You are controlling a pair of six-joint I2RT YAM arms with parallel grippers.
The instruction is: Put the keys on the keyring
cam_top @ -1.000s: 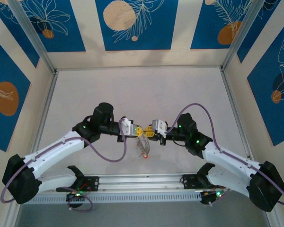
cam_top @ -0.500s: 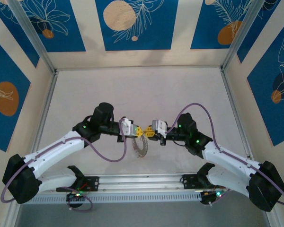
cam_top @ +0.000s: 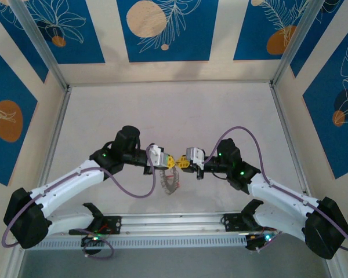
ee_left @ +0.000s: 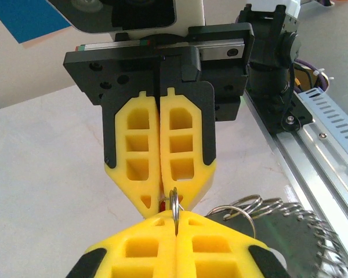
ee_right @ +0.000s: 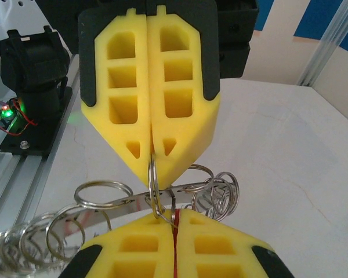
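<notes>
Half done approx.: clamping left fingers (ee_left: 139, 249) shut on keyring (ee_right: 140, 198) loop, right fingers (ee_right: 214, 249) shut on red key (ee_right: 175, 231), seeing none threaded yet.

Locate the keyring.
In the top view the keyring is mid-frame, just below the spot where the left claw and right claw meet tip to tip.

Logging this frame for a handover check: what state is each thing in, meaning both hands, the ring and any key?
Flat silvery beaded metal keyring: hanging below the hands by one wire loop.
Tiny red-headed silver key: pinched, mostly hidden; whether threaded, cannot tell.
Left hand: shut on the keyring's loop.
Right hand: shut on the key.
</notes>
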